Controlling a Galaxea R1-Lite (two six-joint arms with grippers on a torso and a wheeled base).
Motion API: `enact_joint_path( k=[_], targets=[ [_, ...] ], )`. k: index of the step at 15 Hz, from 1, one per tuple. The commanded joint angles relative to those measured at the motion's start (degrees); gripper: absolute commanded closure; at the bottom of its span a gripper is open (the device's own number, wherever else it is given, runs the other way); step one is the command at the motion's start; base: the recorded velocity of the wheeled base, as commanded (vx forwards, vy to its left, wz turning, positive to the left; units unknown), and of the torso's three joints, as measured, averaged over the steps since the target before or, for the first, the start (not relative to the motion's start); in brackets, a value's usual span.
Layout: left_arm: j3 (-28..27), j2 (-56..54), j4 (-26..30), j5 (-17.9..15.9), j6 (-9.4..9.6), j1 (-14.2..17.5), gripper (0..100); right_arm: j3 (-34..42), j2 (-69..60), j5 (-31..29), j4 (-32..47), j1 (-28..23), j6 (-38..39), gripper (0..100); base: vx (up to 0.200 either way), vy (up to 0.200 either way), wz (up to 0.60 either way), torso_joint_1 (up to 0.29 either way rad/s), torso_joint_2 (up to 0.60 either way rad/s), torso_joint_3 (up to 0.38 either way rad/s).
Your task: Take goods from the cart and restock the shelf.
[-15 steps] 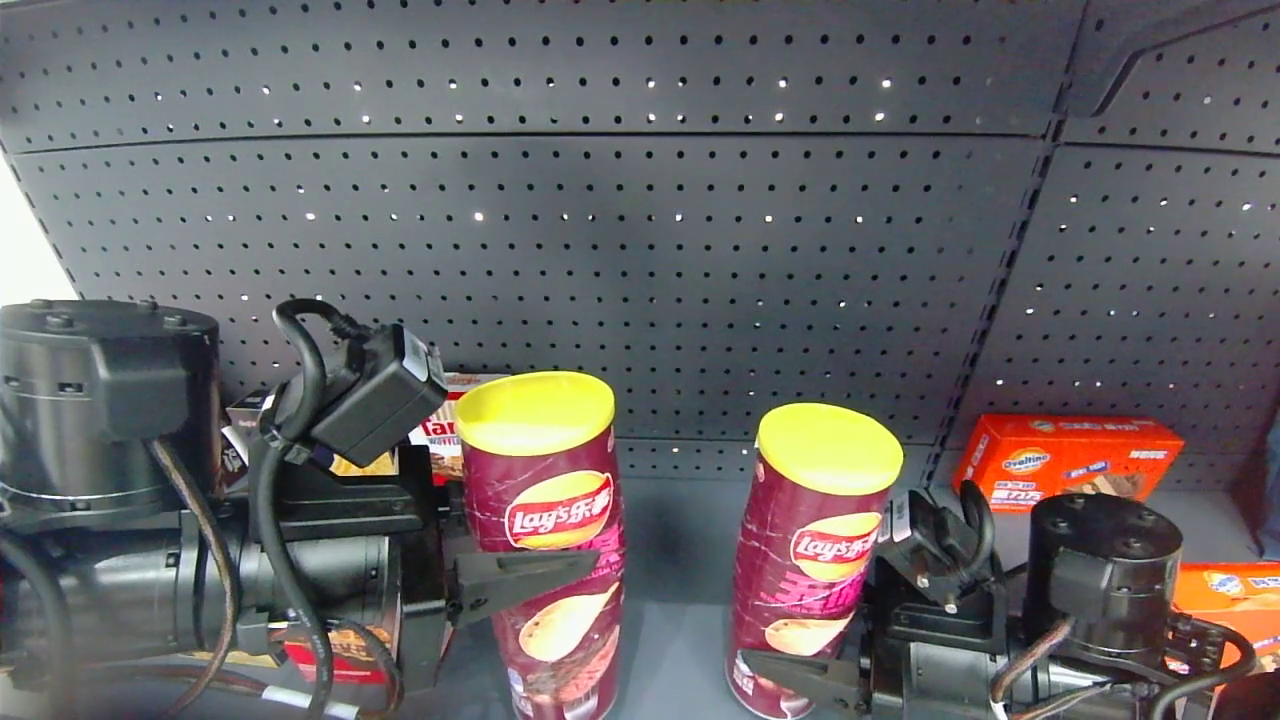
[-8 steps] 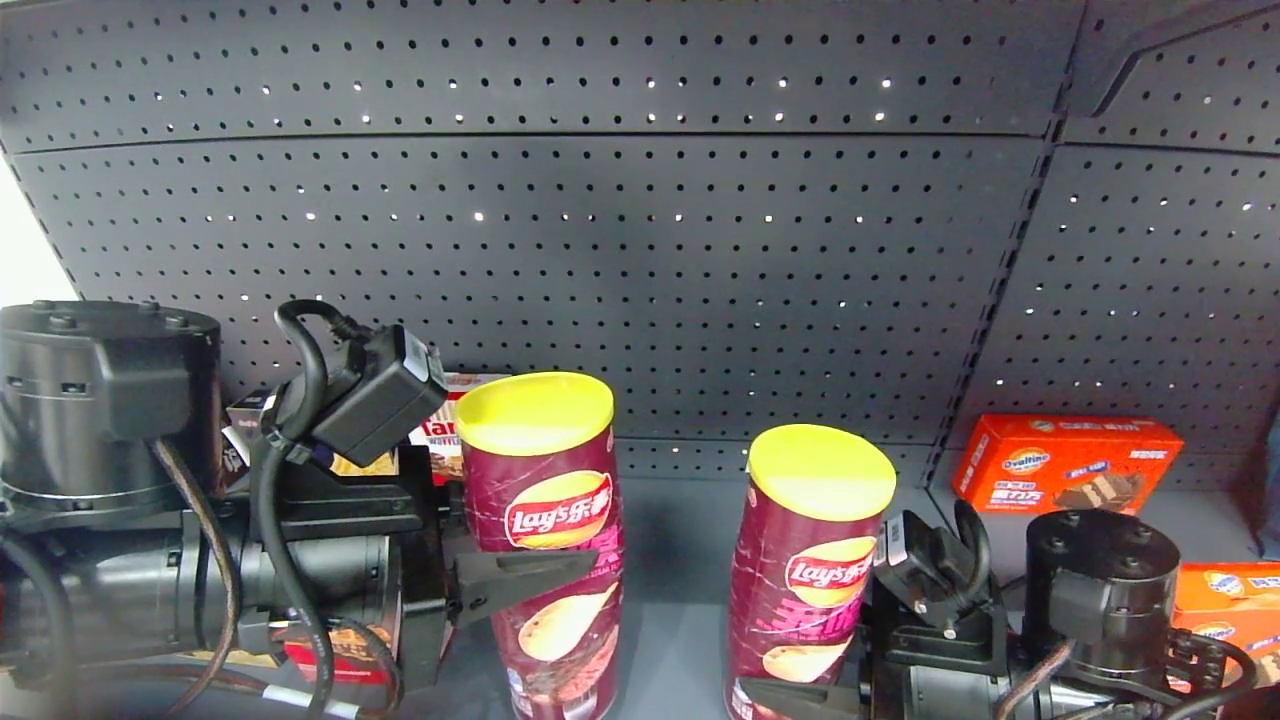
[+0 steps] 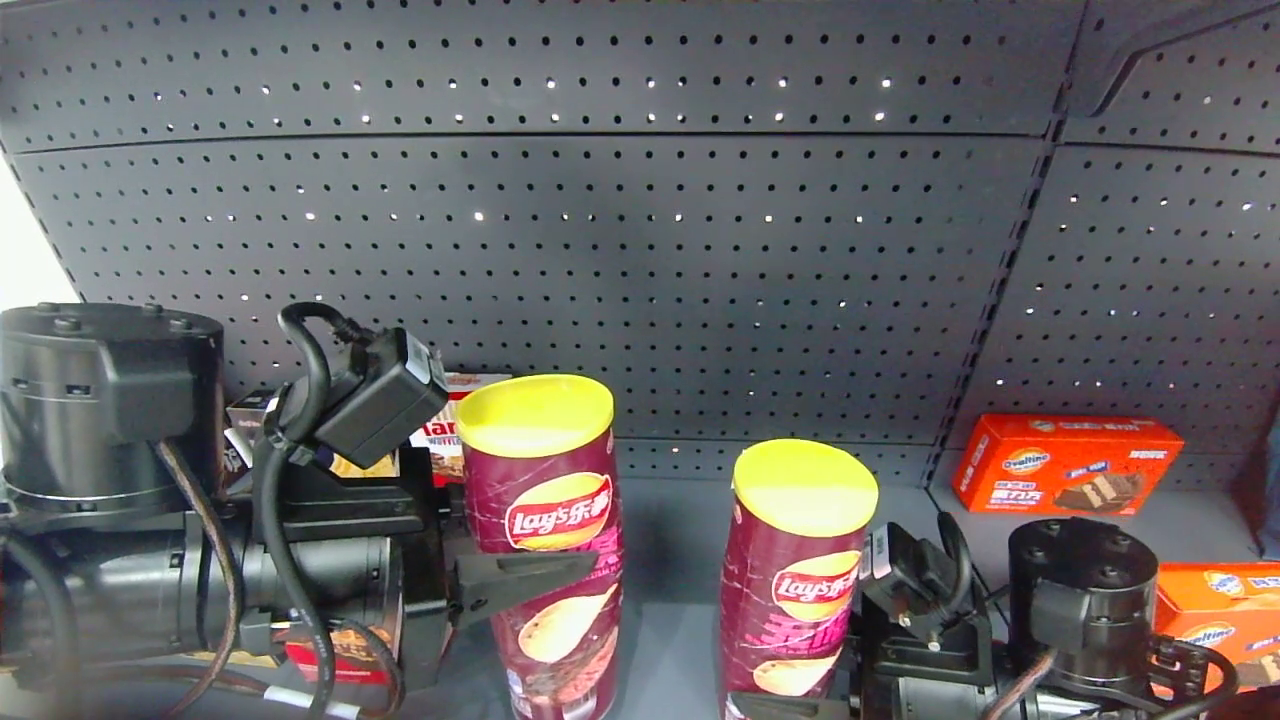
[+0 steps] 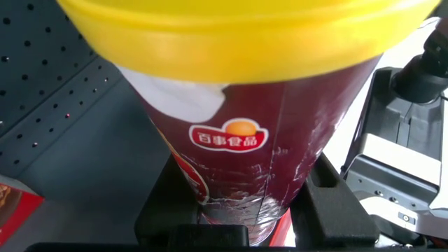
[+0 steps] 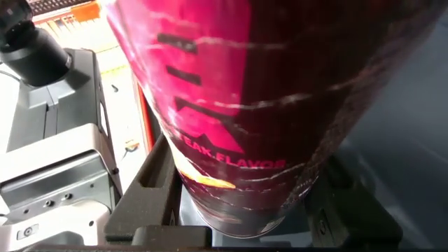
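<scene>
Right arm has sunk and edged left over the last second; its can's yellow lid now sits lower against the back panel. Left arm and its can unchanged.

Left gripper: jaws closed on the mid-body of the left potato-chip can, one black finger lying across the front of the can. The left wrist view shows the same can wedged between the two fingers of that gripper. Can upright, yellow lid on top; its base is cut off by the frame edge, so contact with the shelf deck cannot be told.

Right gripper: jaws clamped low on the right potato-chip can; the right wrist view shows the maroon can filling the gap between the fingers of its gripper. Can near upright, to the right of the left can, apart from it, open deck between them.

Surroundings: wafer box behind the left wrist, against the perforated back panel. Orange drink-mix box at far right on the deck. Second orange box nearer, just beside the right arm. Red packet under the left arm.
</scene>
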Motion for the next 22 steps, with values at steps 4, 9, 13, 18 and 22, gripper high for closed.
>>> enact_joint_path(
  k=[4, 9, 13, 18, 22],
  targets=[
    [-0.21, 0.21, -0.02, 0.01, -0.03, 0.04, 100, -1.92, 2.77, -0.04, -0.46, -0.23, -0.06, 100, 0.0, 0.0, 0.0, 0.0, 0.0, 0.0],
    [0.06, 0.13, -0.02, 0.01, -0.03, 0.04, 100, -1.83, 3.04, -0.13, -0.46, -0.49, -0.15, 0, 0.0, 0.0, 0.0, 0.0, 0.0, 0.0],
    [0.23, 0.13, -0.02, 0.01, 0.06, -0.05, 100, -0.95, 1.89, -5.66, -0.46, 0.12, -0.24, 0, 0.0, 0.0, 0.0, 0.0, 0.0, 0.0],
    [0.32, -0.05, -0.02, 0.01, -0.03, -0.05, 100, 4.68, -5.05, -5.84, -0.46, 0.03, -0.24, 0, 0.0, 0.0, 0.0, 0.0, 0.0, 0.0],
    [0.32, 0.04, -0.02, 0.01, 0.06, -0.05, 100, 11.0, -12.52, -5.58, -0.46, -1.55, -0.24, 0, 0.0, 0.0, 0.0, 0.0, 0.0, 0.0]
  ],
)
